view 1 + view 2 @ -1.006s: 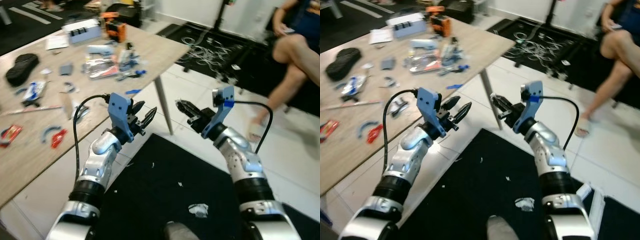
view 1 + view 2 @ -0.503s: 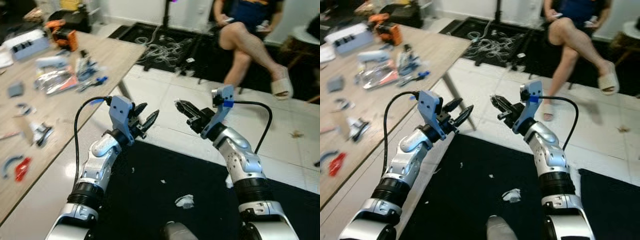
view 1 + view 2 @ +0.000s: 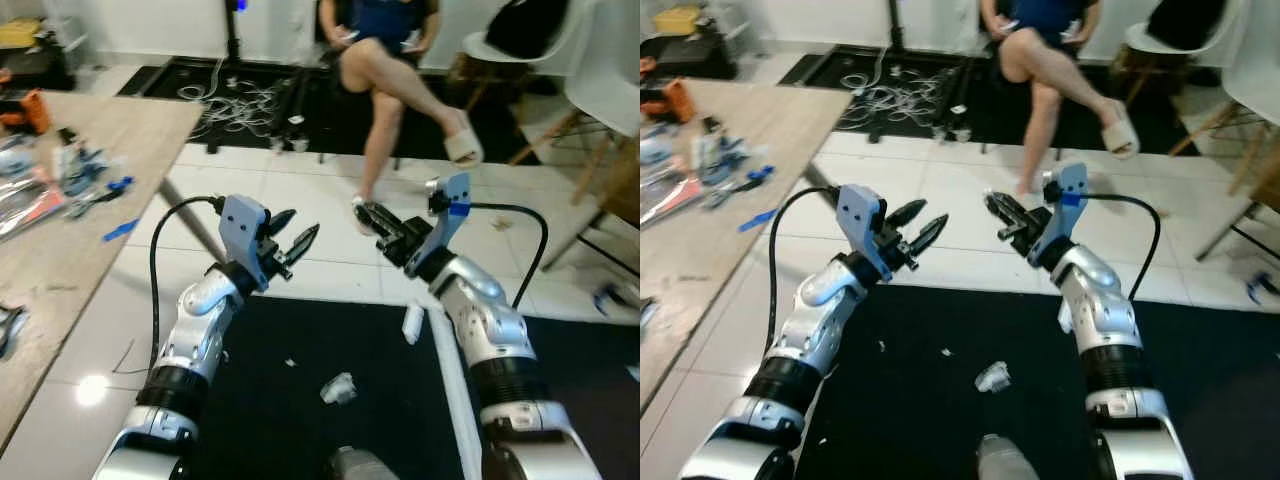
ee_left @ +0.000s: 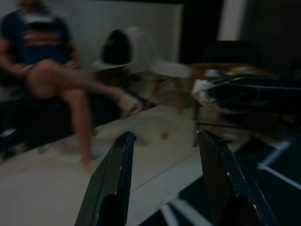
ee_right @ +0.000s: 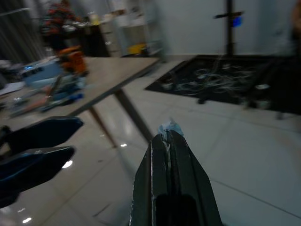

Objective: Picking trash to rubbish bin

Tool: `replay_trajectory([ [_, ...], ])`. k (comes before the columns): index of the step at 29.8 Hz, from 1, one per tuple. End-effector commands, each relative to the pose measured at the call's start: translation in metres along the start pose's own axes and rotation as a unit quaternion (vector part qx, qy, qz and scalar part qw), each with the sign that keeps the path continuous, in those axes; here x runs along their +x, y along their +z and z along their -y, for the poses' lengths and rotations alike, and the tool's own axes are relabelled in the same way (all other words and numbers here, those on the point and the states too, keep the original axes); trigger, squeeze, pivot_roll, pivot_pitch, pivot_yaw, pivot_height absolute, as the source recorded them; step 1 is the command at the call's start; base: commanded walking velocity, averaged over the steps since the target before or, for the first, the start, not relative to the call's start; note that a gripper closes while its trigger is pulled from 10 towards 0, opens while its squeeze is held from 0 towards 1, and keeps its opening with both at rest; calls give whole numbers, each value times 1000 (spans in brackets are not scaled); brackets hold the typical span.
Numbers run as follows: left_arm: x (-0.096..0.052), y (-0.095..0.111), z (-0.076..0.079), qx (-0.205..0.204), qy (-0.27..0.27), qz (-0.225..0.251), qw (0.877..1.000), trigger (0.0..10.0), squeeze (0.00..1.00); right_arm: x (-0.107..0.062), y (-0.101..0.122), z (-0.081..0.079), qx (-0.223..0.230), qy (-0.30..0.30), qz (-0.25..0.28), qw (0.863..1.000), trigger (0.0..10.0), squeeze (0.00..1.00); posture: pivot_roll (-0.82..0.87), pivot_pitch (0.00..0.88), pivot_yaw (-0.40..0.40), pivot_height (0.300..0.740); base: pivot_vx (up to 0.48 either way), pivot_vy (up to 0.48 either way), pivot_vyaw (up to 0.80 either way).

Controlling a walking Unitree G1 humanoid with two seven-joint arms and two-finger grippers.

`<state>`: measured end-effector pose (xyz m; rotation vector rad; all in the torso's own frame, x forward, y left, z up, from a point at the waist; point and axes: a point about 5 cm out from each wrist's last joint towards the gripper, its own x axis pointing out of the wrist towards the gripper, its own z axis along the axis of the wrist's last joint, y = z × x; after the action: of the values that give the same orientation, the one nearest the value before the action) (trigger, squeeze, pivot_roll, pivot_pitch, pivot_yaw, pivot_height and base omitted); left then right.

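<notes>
now right gripper (image 3: 992, 204) pinched on paper scrap (image 5: 170, 127) at fingertips — left gripper (image 3: 923, 226) parted, empty

Head stereo pair: looks forward-down over both arms, sharing the black mat (image 3: 300, 400). Wrist cameras: close, sighting along own fingers (image 4: 113, 183).
</notes>
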<state>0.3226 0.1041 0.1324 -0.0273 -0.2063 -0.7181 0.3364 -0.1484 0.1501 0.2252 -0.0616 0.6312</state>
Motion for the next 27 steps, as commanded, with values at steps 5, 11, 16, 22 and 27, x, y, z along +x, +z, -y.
replay_trajectory([
  [5,-3,-4,0,-2,-1,-6,1000,10000,0,1,-4,-3,5,0,-4,1000,10000,0,-81,0,5,740,0,0,-800],
  [11,-2,-4,0,-1,-1,-6,1000,10000,0,1,-4,-3,5,0,-4,1000,10000,0,-81,0,5,740,0,0,-800],
  [16,-2,-4,0,0,-2,-6,1000,10000,0,1,-3,-3,5,0,-4,1000,10000,0,-81,0,5,740,0,0,-800],
  [22,-2,-4,0,0,-2,-7,1000,10000,0,2,-3,-3,5,1,-4,1000,10000,0,-81,0,5,740,0,0,-800],
  [27,-2,-5,0,1,-2,-7,1000,10000,0,2,-3,-3,6,1,-4,1000,10000,0,-81,0,3,740,0,0,-800],
])
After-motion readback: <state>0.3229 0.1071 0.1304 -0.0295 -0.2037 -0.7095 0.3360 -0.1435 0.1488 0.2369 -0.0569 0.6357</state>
